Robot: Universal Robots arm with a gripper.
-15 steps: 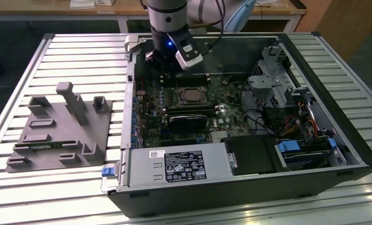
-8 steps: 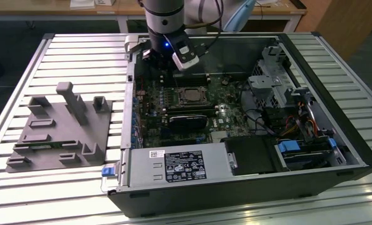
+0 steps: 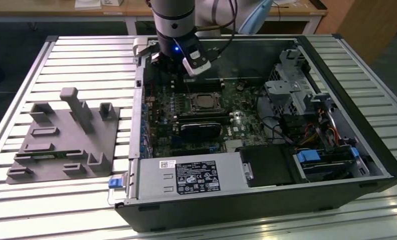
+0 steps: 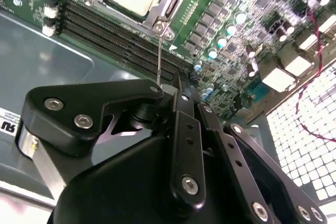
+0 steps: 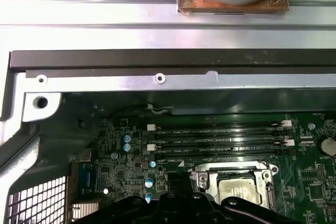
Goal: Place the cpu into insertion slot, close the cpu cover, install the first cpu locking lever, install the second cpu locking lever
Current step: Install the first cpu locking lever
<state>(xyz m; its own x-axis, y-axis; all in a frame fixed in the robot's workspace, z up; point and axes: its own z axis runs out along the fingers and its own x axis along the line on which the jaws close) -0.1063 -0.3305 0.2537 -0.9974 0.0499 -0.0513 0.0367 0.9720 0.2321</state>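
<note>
Laid on the slatted counter [image 3: 78, 55], an open computer case [image 3: 265, 202] holding an upturned green motherboard [image 3: 161, 107]. Near the middle of that board, the insertion slot [image 3: 191, 102], square and silver-rimmed. Seated inside the insertion slot, the cpu [image 5: 237, 192], pale lid upward. Over the insertion slot, seemingly lying flat, the cpu cover [image 5: 231, 170], framing the cpu through its window. Just beside the insertion slot, toward the nearest case wall, a row of long black memory slots [image 5: 220, 137]. Just beside the insertion slot on the opposite side, a longer black card [image 3: 202, 131].

Hanging from the arm [image 3: 173, 20], the tool [image 4: 176, 95], poised above the memory slots, near the insertion slot yet apart from it. Narrow, shut; cannot tell from any view whether holding anything. In the second wrist view, a thin straight metal rod [image 4: 158, 56], reaching from a corner of the insertion slot to the black tip of the tool; cannot tell whether touching there.

Well apart from the insertion slot, toward the exterior view's left and outside the case, a grey fixture [image 3: 64, 135] with upright posts and shallow recesses. Beyond the black card from the insertion slot, a metal box [image 3: 188, 177] bearing a label. Toward the exterior view's right of the insertion slot, a silver drive cage [image 3: 288, 85], and past it a tangle of coloured cables [image 3: 318, 132] near blue-tabbed bays.
</note>
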